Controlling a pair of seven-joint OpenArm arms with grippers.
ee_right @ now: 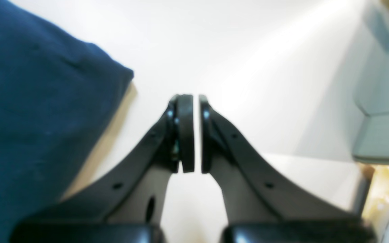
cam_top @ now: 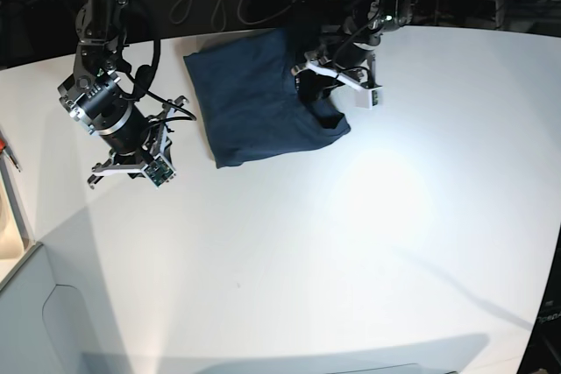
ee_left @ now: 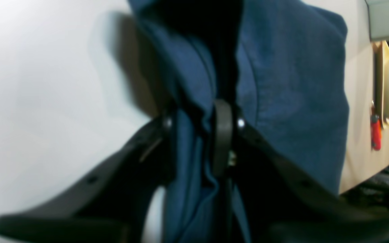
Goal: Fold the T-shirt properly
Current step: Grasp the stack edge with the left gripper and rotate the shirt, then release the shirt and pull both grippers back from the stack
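T-shirt location: the T-shirt (cam_top: 259, 102) lay partly folded near the far edge of the tabletop (cam_top: 351, 243), left of its centre line in the base view.
Long axis: the folded bundle ran from the far edge toward the near side, slightly slanted.
Key relation: the shirt's right-hand edge sat directly between the jaws of the left gripper (cam_top: 337, 94); cloth rose into them rather than lying flat.
Left jaws: pinching a bunched fold of navy fabric (ee_left: 194, 135), seen in the left wrist view.
Left arm pose: reached in from the far edge, wrist angled down over the shirt's edge.
Right jaws: the right gripper (ee_right: 190, 133) was pressed together, holding nothing.
Right arm pose: stood just beside the shirt's opposite edge, apart from the cloth, over bare tabletop.
Nearer arm: left, already in contact.
Judgement: the coming move likely depends on carrying the held edge across the bundle.
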